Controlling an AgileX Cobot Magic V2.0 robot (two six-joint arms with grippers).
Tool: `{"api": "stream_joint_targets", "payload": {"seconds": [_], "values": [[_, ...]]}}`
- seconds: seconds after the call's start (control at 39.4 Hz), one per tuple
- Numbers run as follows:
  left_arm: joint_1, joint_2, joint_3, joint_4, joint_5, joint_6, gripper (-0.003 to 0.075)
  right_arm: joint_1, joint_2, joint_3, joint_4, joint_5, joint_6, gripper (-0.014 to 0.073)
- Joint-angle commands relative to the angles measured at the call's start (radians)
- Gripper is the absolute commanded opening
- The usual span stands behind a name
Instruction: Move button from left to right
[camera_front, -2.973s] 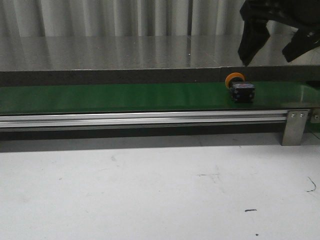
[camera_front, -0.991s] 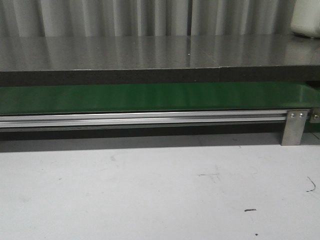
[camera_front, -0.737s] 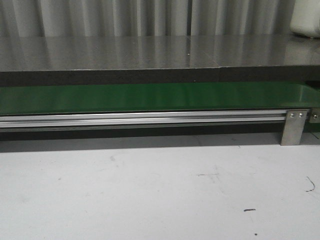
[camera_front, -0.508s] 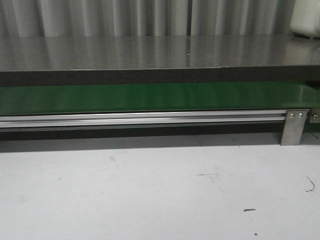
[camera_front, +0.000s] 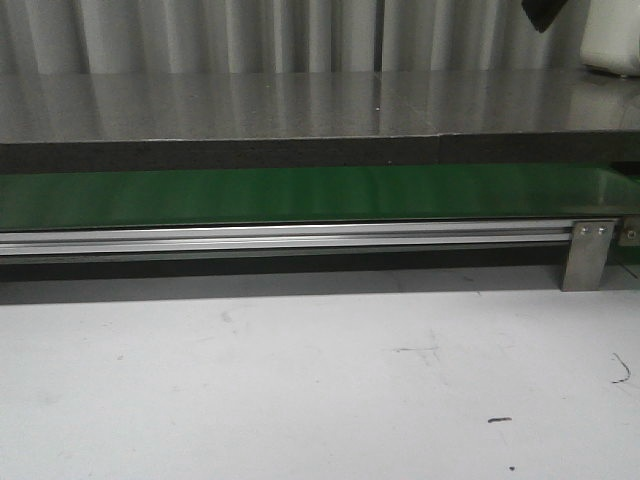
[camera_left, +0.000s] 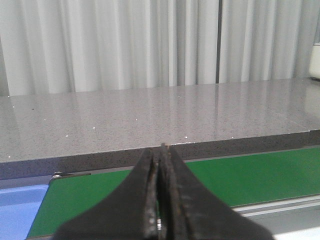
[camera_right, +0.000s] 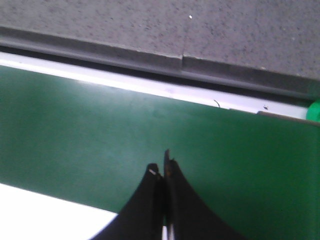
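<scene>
**Both grippers closed and empty; button out of sight**

Front view: a long green belt (camera_front: 300, 195) runs flat across the frame, smooth with a dull sheen. A ribbed aluminium rail (camera_front: 280, 238) edges its near side, held at the right by a small metal bracket (camera_front: 588, 255) with two screws. Behind the belt lies a dark speckled stone-like slab (camera_front: 250, 105), polished enough to mirror the pleated pale curtain (camera_front: 200, 35) beyond. Nearest the camera, the white counter (camera_front: 300, 380) is matte, scuffed, with a few dark marks. A black pointed shape (camera_front: 548, 12) shows at the top edge, right of centre; too little is visible to say what it is. A pale rounded object (camera_front: 612, 40) sits at the far right on the slab.

Left wrist view: the left gripper (camera_left: 159, 190) has its two dark, worn, tapering fingers (camera_left: 172, 200) pressed together, nothing between them. Beyond them are the belt, the slab's grey granular top and a light blue surface (camera_left: 20, 210) at the belt's end.

Right wrist view: the right gripper (camera_right: 163, 185) hangs over the belt, its black curved fingers (camera_right: 177, 205) touching along their length with only a hairline slit at the tips, holding nothing. A white strip (camera_right: 125, 82) borders the belt below the slab edge.

The button appears in none of the three views; I cannot tell where it is.
</scene>
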Motion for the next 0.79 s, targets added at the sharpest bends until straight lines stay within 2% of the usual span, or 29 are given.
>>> {"api": "stream_joint_targets", "payload": {"seconds": [0.0, 0.2, 0.48, 0.64, 0.76], "values": [[-0.006, -0.005, -0.027, -0.010, -0.083, -0.010, -0.0021, 0.020, -0.154, 0.109, 0.002, -0.202, -0.010, -0.0068], [-0.006, -0.005, -0.027, -0.010, -0.083, -0.010, -0.0021, 0.022, -0.437, 0.471, 0.001, -0.458, -0.010, -0.0068], [-0.006, -0.005, -0.027, -0.010, -0.083, -0.010, -0.0021, 0.022, -0.832, 0.923, 0.001, -0.688, -0.010, -0.0068], [-0.006, -0.005, -0.027, -0.010, -0.083, -0.010, -0.0021, 0.021, -1.033, 1.073, 0.001, -0.770, -0.010, -0.0068], [-0.006, -0.005, -0.027, -0.010, -0.083, -0.010, -0.0021, 0.021, -1.137, 1.118, 0.001, -0.786, -0.010, -0.0068]]}}
